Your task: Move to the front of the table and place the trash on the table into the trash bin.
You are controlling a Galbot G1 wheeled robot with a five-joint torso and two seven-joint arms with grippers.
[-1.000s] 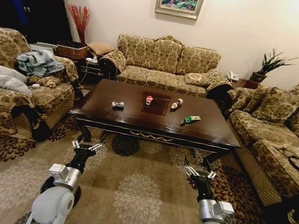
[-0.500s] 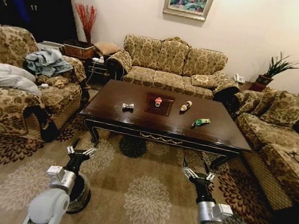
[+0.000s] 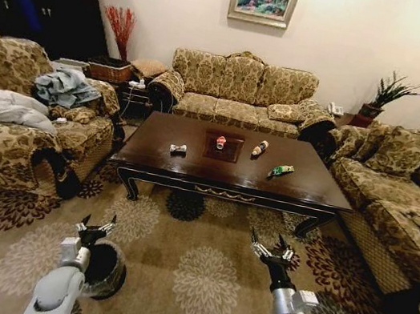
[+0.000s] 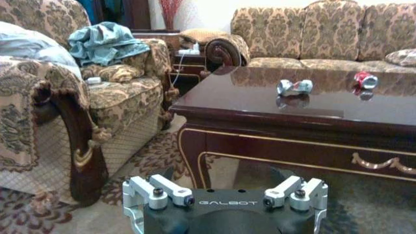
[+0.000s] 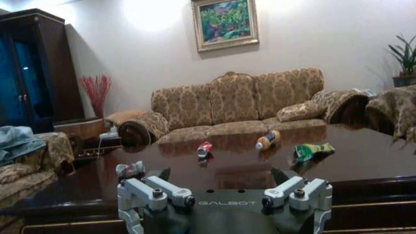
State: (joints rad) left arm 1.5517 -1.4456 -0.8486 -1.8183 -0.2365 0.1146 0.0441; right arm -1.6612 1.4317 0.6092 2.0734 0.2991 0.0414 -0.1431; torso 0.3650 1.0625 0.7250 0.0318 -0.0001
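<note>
Table point(image 3: 231, 173) ahead of me, carrying crushed silver piece point(image 3: 178, 149), red can point(image 3: 221, 141), brown bottle point(image 3: 259, 148), green wrapper point(image 3: 281, 169). Trash bin point(image 3: 104, 270) on carpet by my left gripper point(image 3: 96, 228). Right gripper point(image 3: 273, 253) opposite. Both spread open, empty.
</note>
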